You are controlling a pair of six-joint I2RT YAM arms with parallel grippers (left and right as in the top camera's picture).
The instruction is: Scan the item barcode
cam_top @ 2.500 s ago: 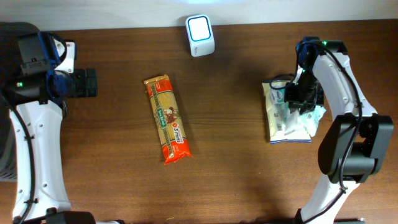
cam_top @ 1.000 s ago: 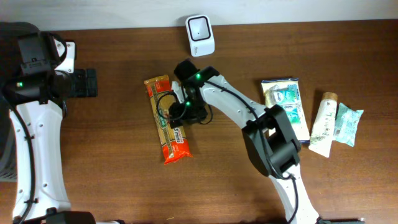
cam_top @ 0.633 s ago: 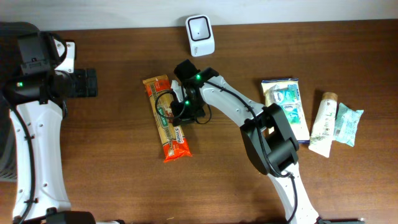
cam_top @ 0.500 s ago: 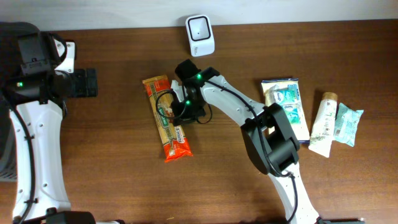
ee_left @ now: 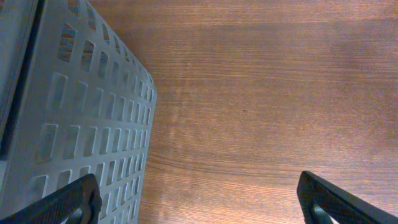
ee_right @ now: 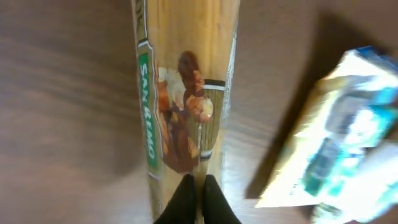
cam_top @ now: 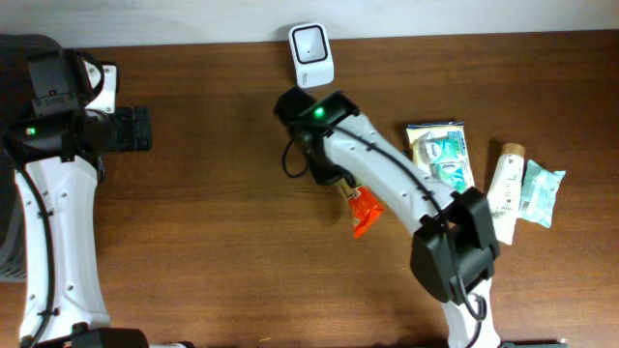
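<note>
Scanner at back; pasta packet before it; pouches rightward

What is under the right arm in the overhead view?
The pasta packet, clamped in the right gripper. Overhead, only its orange end shows; the arm covers the rest.

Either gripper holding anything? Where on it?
Right gripper is shut on the spaghetti packet, pinching its wrapper partway along its length; left gripper is open and empty.
</note>
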